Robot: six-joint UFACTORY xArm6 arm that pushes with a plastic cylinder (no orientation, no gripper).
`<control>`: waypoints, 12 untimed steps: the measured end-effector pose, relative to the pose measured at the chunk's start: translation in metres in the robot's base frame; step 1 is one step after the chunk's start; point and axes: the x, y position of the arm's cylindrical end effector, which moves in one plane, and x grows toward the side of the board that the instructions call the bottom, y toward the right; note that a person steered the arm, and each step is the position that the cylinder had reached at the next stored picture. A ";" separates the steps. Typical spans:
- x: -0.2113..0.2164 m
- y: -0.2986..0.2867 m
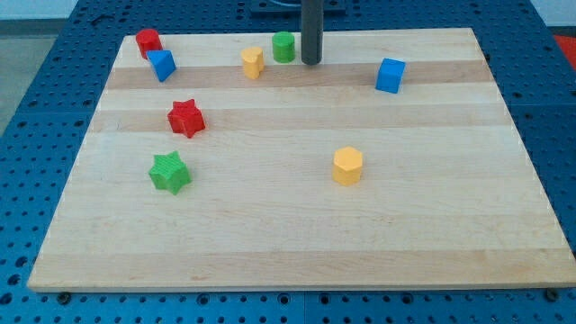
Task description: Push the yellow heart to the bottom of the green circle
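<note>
The yellow heart (252,62) sits near the view's top, left of centre. The green circle (283,46) stands just up and to the right of it, a small gap between them. My tip (311,62) rests on the board right of the green circle, close beside it, and level with the yellow heart, about two blocks' width to the heart's right. The tip touches neither block.
A red round block (148,42) and a blue block (162,65) sit at the top left. A red star (186,118) and a green star (169,172) lie at the left. A blue cube (391,75) is at the top right. A yellow hexagon (347,166) is right of centre.
</note>
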 end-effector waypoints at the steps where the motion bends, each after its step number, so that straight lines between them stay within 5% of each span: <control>1: 0.003 0.000; 4: 0.122 -0.012; 10: 0.040 -0.180; 12: -0.004 -0.168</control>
